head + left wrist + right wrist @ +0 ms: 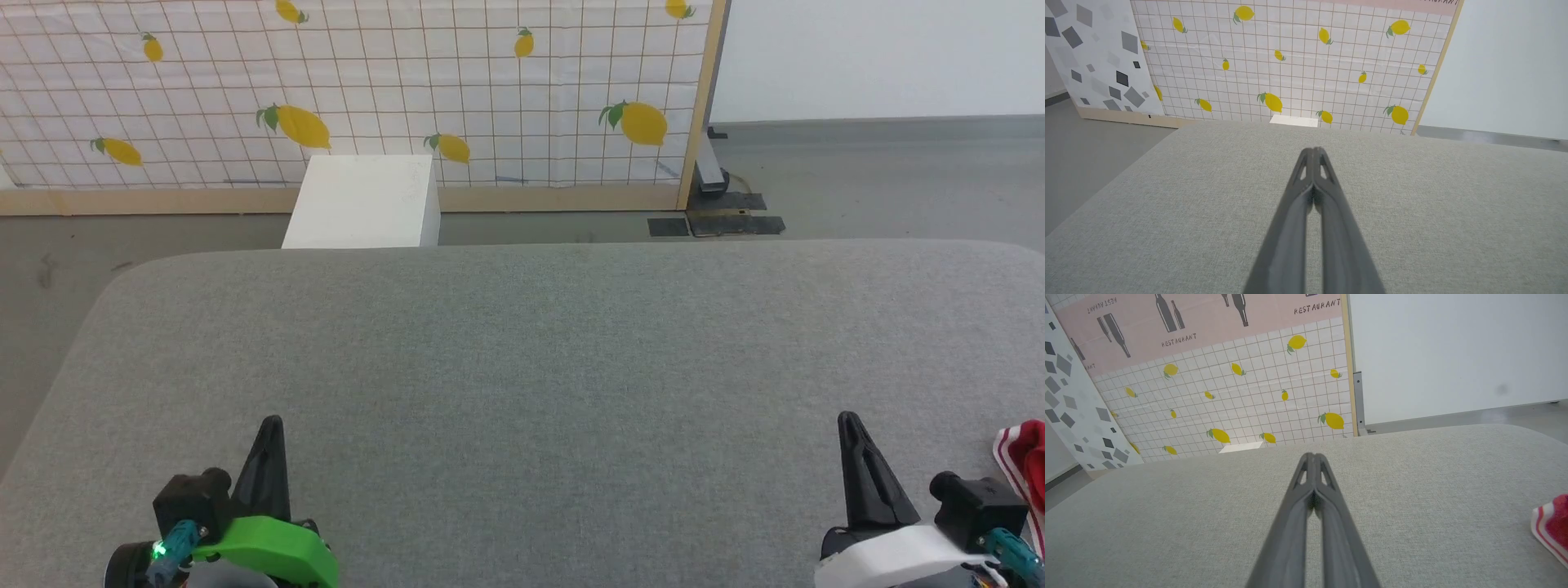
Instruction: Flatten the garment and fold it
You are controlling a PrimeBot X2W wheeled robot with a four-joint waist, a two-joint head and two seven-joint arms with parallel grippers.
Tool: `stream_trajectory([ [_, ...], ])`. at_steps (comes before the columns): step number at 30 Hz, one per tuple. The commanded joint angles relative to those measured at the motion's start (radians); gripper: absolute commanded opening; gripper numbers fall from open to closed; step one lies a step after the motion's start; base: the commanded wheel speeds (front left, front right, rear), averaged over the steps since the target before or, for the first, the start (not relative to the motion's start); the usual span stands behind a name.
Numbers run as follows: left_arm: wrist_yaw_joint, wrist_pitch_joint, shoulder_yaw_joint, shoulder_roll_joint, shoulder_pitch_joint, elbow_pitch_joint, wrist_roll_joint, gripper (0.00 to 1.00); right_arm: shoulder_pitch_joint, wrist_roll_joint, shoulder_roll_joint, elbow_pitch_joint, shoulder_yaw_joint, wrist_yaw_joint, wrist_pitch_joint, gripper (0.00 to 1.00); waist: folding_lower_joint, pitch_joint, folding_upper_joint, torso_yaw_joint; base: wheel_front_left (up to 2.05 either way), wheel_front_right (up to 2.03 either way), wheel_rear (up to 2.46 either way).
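The garment (1022,457) shows to us as no more than a red bunch with a red-and-white striped edge. It lies at the near right corner of the grey table (522,343), just beside the outer side of the right gripper (849,418). Most of it runs past the picture's edge, so we cannot tell how it is crumpled. Both grippers sit at the table's near edge with fingers pointing across it. The right gripper has its two fingers pressed together on nothing, and the left gripper (270,421), well apart toward the table's near left corner, is likewise closed and empty. We judge the step in hand to be the first reach for the cloth, with flattening and folding not yet begun. To do it well we should part the right fingers first and swing low over the table toward the striped edge. We should pinch a single layer at a hem or sleeve, not the whole bunch, so the cloth can be drawn out to the table's bare middle. The left should then take a second corner. Beyond the table's far edge stand a white box (359,200) and a lemon-print screen (490,90), out of our way.
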Motion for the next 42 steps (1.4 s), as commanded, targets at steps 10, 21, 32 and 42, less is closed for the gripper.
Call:
stream_trajectory([
  [10, -0.014, 0.023, 0.017, -0.022, -0.005, -0.019, 0.042, 0.0, -0.015, -0.031, 0.0, -0.021, 0.008, 0.0, 0.025, 0.0, 0.0, 0.006, 0.0, -0.002, 0.0, 0.0, 0.0],
  [21, -0.023, 0.045, 0.031, -0.04, -0.007, -0.034, 0.077, 0.0, -0.022, -0.052, 0.0, -0.036, 0.013, 0.0, 0.047, 0.0, 0.0, 0.013, 0.0, -0.004, 0.0, 0.0, 0.0],
  [32, -0.031, 0.067, 0.046, -0.058, -0.009, -0.048, 0.112, 0.0, -0.028, -0.073, 0.0, -0.052, 0.018, -0.001, 0.069, 0.0, 0.0, 0.02, 0.0, -0.006, 0.0, 0.0, 0.0],
  [42, -0.039, 0.087, 0.059, -0.074, -0.011, -0.061, 0.143, 0.0, -0.034, -0.092, 0.0, -0.065, 0.023, -0.001, 0.089, 0.0, 0.0, 0.026, 0.0, -0.007, 0.0, 0.0, 0.0],
])
